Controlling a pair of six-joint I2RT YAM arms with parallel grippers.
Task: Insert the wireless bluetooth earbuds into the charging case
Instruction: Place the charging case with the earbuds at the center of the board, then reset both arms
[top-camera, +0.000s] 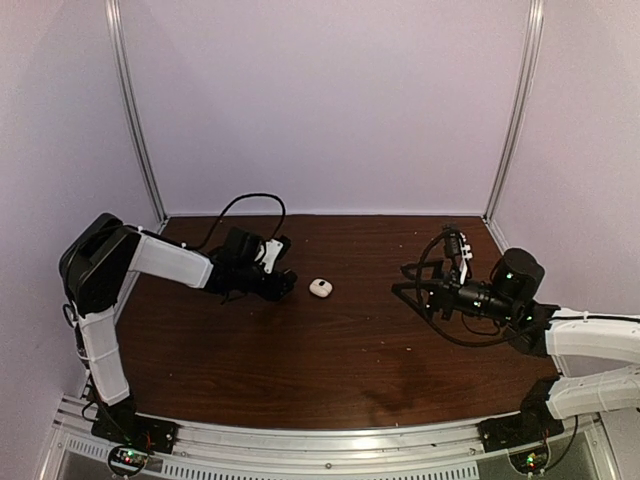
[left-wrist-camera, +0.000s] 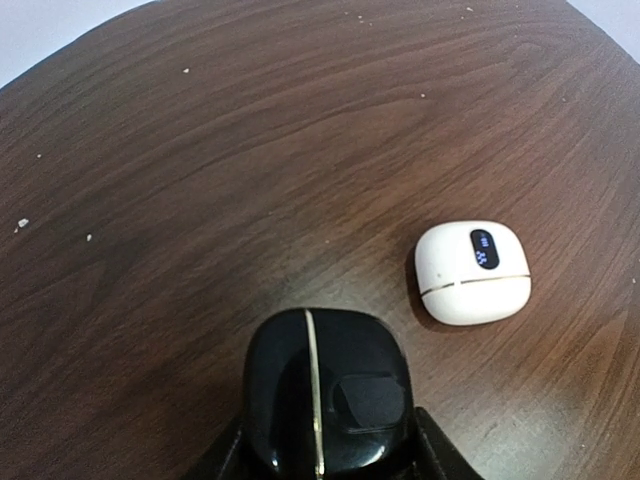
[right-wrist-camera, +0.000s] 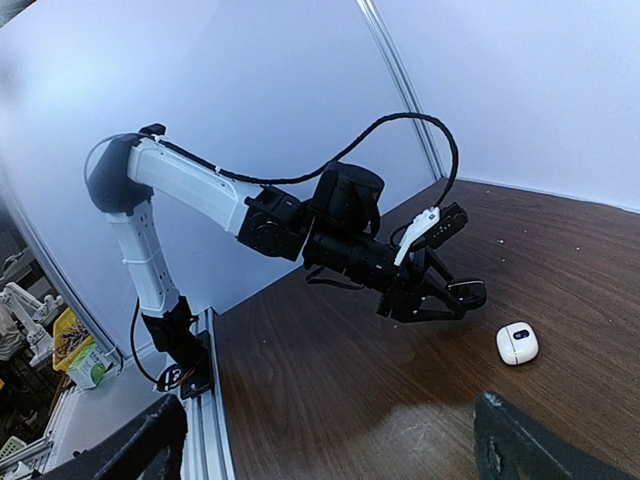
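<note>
left fingers clamp a shut black case; white case (also shut) nearby; right fingers wide, empty.

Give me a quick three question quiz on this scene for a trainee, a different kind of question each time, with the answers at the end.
1. True or false: the white case lies on the table with its lid open.
2. Which gripper holds the black case? A) the left gripper B) the right gripper C) neither
3. Short answer: can you see any earbuds lying outside the cases?

Key
1. False: its lid is shut.
2. A: the fingers flank it, while the right gripper hangs open and empty.
3. No, none show in any view.
</note>
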